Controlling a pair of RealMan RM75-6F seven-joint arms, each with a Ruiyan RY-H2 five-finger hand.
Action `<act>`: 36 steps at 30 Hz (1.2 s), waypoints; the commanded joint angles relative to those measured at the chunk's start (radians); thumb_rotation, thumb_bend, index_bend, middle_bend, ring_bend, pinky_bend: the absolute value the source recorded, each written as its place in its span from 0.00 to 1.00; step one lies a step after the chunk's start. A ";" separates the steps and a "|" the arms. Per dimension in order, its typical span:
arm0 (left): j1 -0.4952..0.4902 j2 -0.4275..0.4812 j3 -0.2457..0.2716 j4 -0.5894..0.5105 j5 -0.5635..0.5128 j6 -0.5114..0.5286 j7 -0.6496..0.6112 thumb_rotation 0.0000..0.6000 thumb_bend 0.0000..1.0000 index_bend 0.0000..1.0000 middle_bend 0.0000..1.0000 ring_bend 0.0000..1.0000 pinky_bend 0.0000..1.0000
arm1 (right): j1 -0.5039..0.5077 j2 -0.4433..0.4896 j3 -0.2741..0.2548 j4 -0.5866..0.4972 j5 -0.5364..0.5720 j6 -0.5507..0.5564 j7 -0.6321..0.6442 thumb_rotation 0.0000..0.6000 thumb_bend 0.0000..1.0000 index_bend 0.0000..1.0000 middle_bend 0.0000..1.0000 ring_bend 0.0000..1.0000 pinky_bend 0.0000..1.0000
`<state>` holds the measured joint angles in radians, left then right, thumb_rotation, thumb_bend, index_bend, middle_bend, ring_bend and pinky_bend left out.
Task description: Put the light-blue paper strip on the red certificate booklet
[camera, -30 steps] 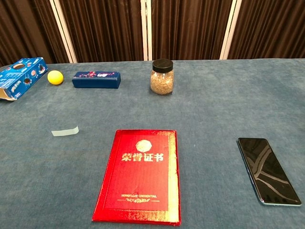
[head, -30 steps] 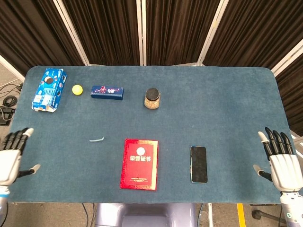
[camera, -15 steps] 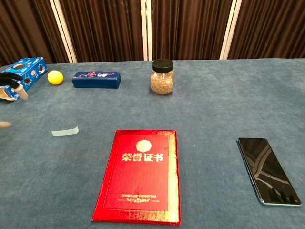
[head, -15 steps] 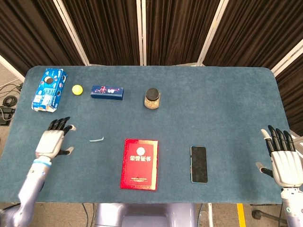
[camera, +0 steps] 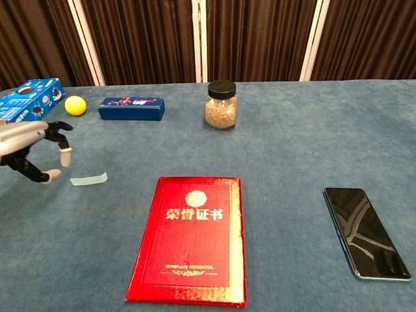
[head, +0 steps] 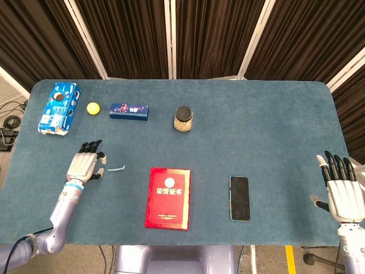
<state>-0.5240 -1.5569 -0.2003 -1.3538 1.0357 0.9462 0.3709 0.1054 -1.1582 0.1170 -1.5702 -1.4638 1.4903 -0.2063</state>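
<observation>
A small light-blue paper strip (head: 116,168) (camera: 89,179) stands on its long edge on the blue table left of the red certificate booklet (head: 167,197) (camera: 190,238). My left hand (head: 86,164) (camera: 34,148) hovers just left of the strip, fingers half curled and holding nothing, a short gap from the paper. My right hand (head: 341,188) is at the table's right edge, open and empty, far from both objects. It does not show in the chest view.
A black phone (head: 239,197) (camera: 366,232) lies right of the booklet. At the back stand a grain jar (head: 183,119) (camera: 221,104), a dark blue box (head: 129,111) (camera: 131,108), a yellow ball (head: 92,107) (camera: 75,104) and a blue snack carton (head: 59,107) (camera: 27,105).
My left hand has moved right from the table's left edge to just beside the paper strip. The right hand has barely shifted. No object has moved.
</observation>
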 commanded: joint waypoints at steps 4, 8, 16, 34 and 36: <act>-0.019 -0.038 0.012 0.040 -0.005 -0.013 -0.006 1.00 0.44 0.46 0.00 0.00 0.00 | 0.003 -0.003 0.001 0.005 0.009 -0.007 -0.005 1.00 0.00 0.07 0.00 0.00 0.00; -0.024 -0.050 0.019 0.055 -0.006 -0.019 -0.015 1.00 0.44 0.46 0.00 0.00 0.00 | 0.003 -0.004 0.001 0.007 0.013 -0.009 -0.006 1.00 0.00 0.07 0.00 0.00 0.00; -0.033 -0.068 0.029 0.070 0.001 -0.019 -0.023 1.00 0.44 0.49 0.00 0.00 0.00 | 0.006 -0.004 0.000 0.009 0.018 -0.015 -0.001 1.00 0.00 0.07 0.00 0.00 0.00; -0.035 -0.080 0.036 0.046 0.038 0.053 -0.019 1.00 0.47 0.64 0.00 0.00 0.00 | 0.004 0.004 -0.001 0.004 0.017 -0.010 0.015 1.00 0.00 0.08 0.00 0.00 0.00; -0.034 -0.070 0.041 0.017 0.079 0.073 -0.041 1.00 0.47 0.64 0.00 0.00 0.00 | 0.004 0.006 -0.001 0.001 0.017 -0.009 0.017 1.00 0.00 0.08 0.00 0.00 0.00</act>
<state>-0.5596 -1.6360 -0.1641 -1.3139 1.0852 1.0020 0.3476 0.1093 -1.1530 0.1160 -1.5683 -1.4468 1.4811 -0.1898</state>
